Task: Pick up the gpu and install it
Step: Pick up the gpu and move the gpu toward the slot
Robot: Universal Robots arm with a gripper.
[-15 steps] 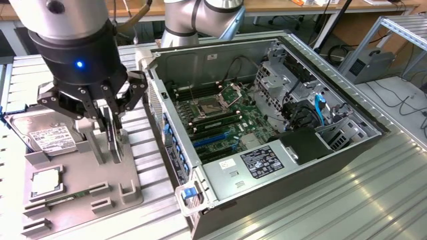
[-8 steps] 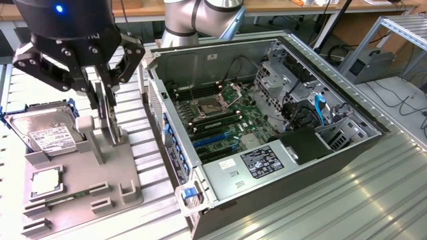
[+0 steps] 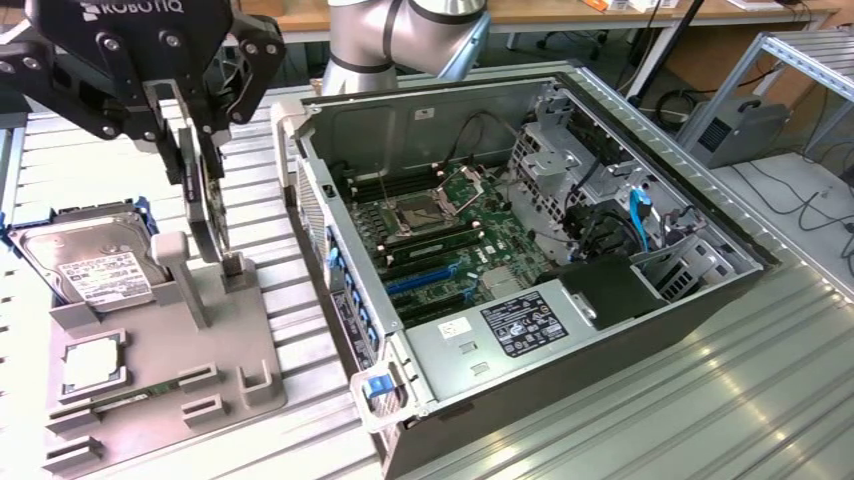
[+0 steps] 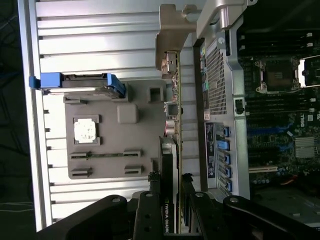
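**Pincer clamped on the gpu, above the grey stand**

You find the gripper (image 3: 191, 140) in the upper left of the exterior view, over the grey stand (image 3: 174, 400). Its jaws are only partly open, and they are closed onto the gpu (image 3: 204, 205) from both sides. The card stands on its edge and hangs down from the jaws, with its lower end close to the stand's upright posts. Whether this lower edge is already free of the stand or touches it, I cannot tell for sure, because the posts cover that place.

In the wrist view you look along the gripper (image 4: 169, 181). The black fingers (image 4: 150, 200) press on the two faces of the gpu (image 4: 167, 160), which you see edge-on: the black cooler on one side, the thin green board on the other, and the silver bracket at the far end.

Beside the card on the stand (image 4: 100, 165) lies the hard drive (image 3: 94, 270) in its blue frame (image 4: 80, 85). A square processor chip (image 3: 91, 368) sits in its own pocket (image 4: 85, 130).

The open computer case (image 3: 354, 140) fills the centre and right of the exterior view, just beside the stand. The motherboard (image 3: 454, 230) inside it is uncovered. The card is outside the case.
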